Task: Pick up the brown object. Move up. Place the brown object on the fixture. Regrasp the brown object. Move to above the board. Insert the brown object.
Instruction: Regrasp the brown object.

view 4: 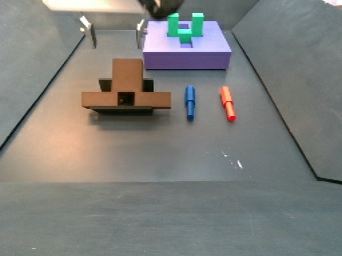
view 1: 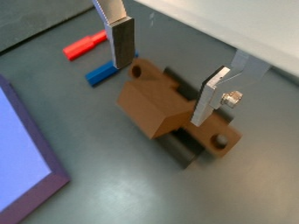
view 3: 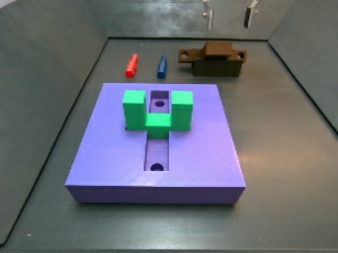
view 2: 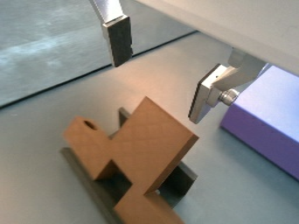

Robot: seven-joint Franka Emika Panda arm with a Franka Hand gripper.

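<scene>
The brown object [view 1: 158,109] [view 2: 138,149] rests across the dark fixture [view 1: 181,151] [view 2: 91,169], a round hole at each end; one side view shows it near the far wall [view 3: 211,53] [view 4: 127,78]. My gripper [view 1: 162,87] [view 2: 159,87] hangs open above it, fingers [view 1: 121,39] spread to either side, touching nothing. In the side views the gripper [view 3: 228,20] [view 4: 115,32] sits high over the piece. The purple board [view 3: 199,148] [view 4: 211,55] carries a green block [view 3: 158,109] [view 4: 187,27] across its slot.
A red bar [view 3: 132,65] [view 4: 227,103] [view 1: 84,45] and a blue bar [view 3: 161,66] [view 4: 191,101] [view 1: 101,73] lie side by side next to the fixture. Grey walls enclose the floor on all sides.
</scene>
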